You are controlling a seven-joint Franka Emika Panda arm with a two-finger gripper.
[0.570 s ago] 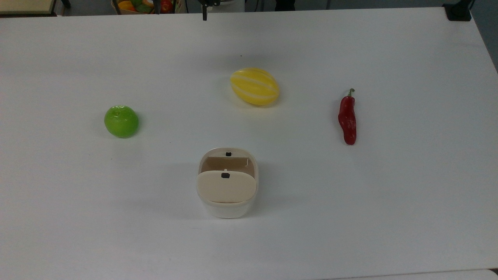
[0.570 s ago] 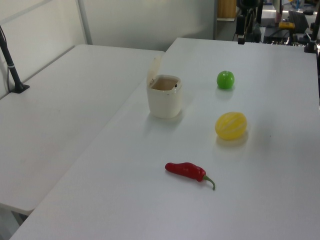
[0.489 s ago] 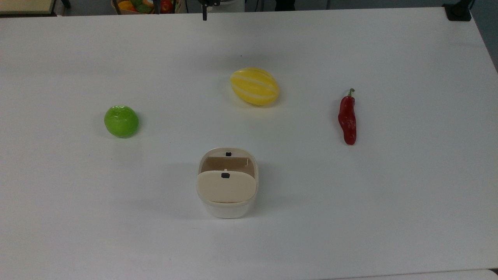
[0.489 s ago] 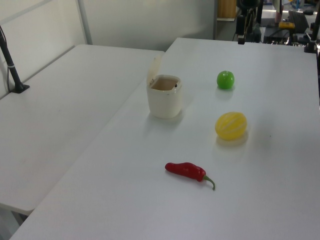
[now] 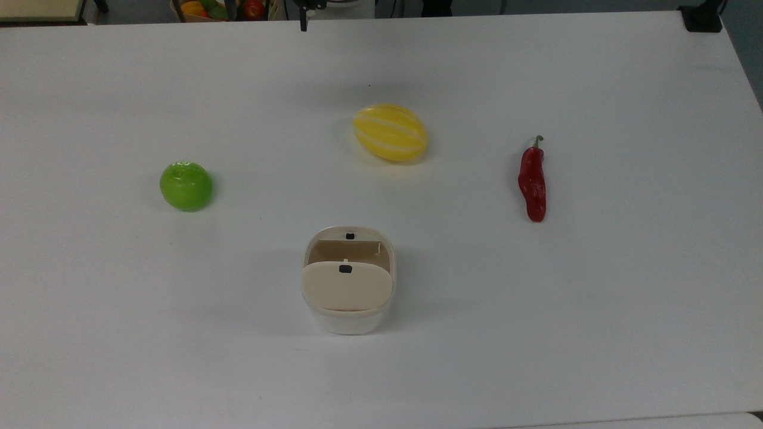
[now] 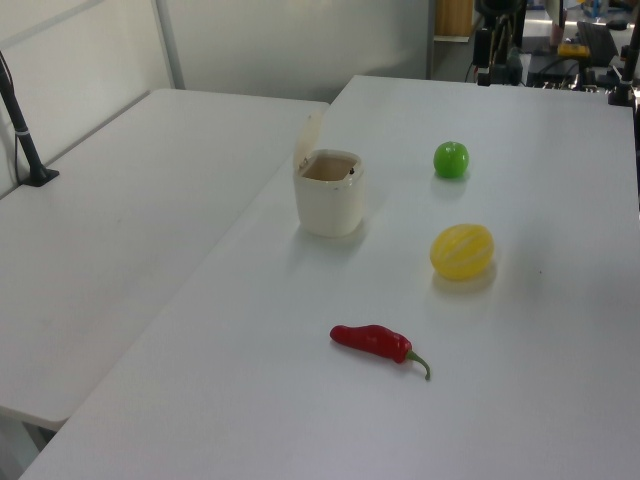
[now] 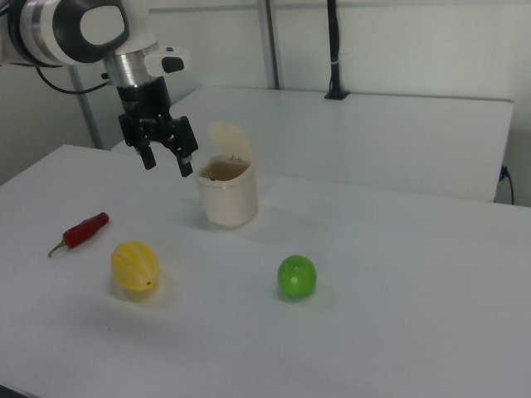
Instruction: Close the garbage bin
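While the bin [image 5: 349, 280] sits at the near middle of the table [image 5: 596, 328] with its lid [image 7: 230, 142] upright, my gripper [image 7: 166, 162] hangs empty, fingers spread. I'd come behind the lid and push it down gently, so the light bin doesn't slide

Count on the white table [image 5: 626, 298]:
- One small cream-white plastic bin [image 5: 348, 280] with a flat beige hinged lid, standing open.
- One round glossy green apple [image 5: 186, 186].
- One oval yellow melon with pale stripes [image 5: 390, 132].
- One long red chilli pepper with a green stem [image 5: 532, 182].
- One black two-finger gripper [image 7: 168, 162].

Four loose items in all; no kind repeats.
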